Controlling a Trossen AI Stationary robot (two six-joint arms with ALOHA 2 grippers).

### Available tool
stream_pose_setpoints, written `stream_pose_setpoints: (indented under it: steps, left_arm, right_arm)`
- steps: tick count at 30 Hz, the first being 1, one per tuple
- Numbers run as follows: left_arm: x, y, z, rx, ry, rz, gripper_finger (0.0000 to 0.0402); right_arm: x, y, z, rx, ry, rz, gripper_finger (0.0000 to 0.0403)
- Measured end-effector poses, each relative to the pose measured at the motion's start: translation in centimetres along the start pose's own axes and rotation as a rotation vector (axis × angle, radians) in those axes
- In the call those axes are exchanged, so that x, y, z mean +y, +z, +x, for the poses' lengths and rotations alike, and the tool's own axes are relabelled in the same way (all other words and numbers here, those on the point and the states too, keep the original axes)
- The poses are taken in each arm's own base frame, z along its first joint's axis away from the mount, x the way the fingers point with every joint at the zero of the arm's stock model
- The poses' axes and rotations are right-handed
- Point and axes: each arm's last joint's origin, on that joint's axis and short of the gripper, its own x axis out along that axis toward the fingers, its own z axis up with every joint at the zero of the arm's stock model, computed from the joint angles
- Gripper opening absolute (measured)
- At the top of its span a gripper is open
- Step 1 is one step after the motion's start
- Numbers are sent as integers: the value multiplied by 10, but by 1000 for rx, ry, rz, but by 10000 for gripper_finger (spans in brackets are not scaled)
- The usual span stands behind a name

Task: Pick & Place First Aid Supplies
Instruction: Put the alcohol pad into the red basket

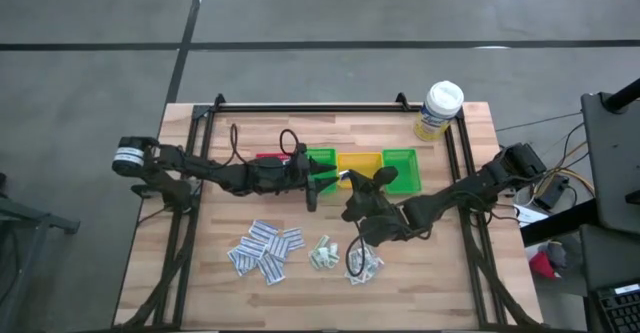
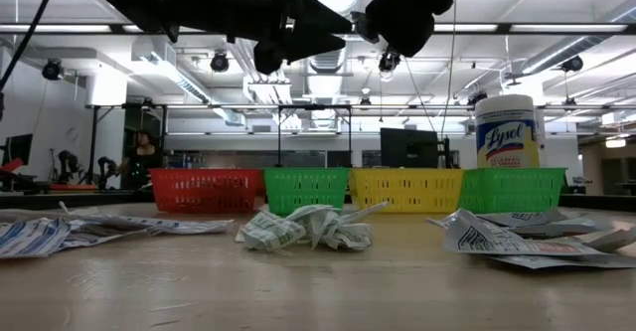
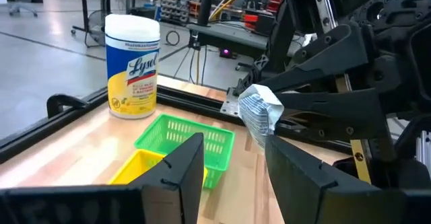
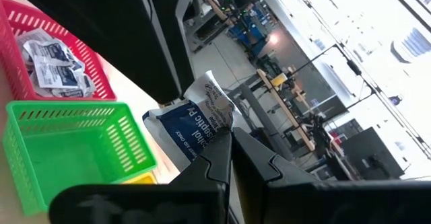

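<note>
A crumpled white packet with blue print (image 4: 194,122) is held up over the row of bins by my right gripper (image 4: 225,142), which is shut on it. In the left wrist view the same packet (image 3: 261,113) hangs just beyond my left gripper (image 3: 236,167), which is open, with its fingers level and pointing at the packet. From above, both grippers meet over the green bin (image 1: 320,161) and the yellow bin (image 1: 360,163). More packets lie in three loose heaps (image 1: 265,248) (image 1: 323,255) (image 1: 362,263) on the wooden table. The red bin (image 4: 40,56) holds a few packets. My right gripper pinches the packet's crumpled lower edge (image 4: 214,131) between its two shut fingers, at their free ends. The packet stands out past the fingertips, bent and folded, lifted clear above the bins.
A white-capped wipes bottle with a yellow label (image 1: 440,108) stands at the far right corner. A second green bin (image 1: 400,168) ends the row on the right. A black frame (image 1: 300,106) runs around the table's edges.
</note>
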Motion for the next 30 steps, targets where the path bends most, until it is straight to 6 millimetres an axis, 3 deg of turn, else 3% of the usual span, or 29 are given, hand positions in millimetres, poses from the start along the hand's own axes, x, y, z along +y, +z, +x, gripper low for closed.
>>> stream_pose_setpoints:
  steps: [30]
  left_arm:
    - [-2, -1, 0, 43, -55, -50, 154]
  right_arm:
    - [-2, 4, 0, -2, -16, -27, 8]
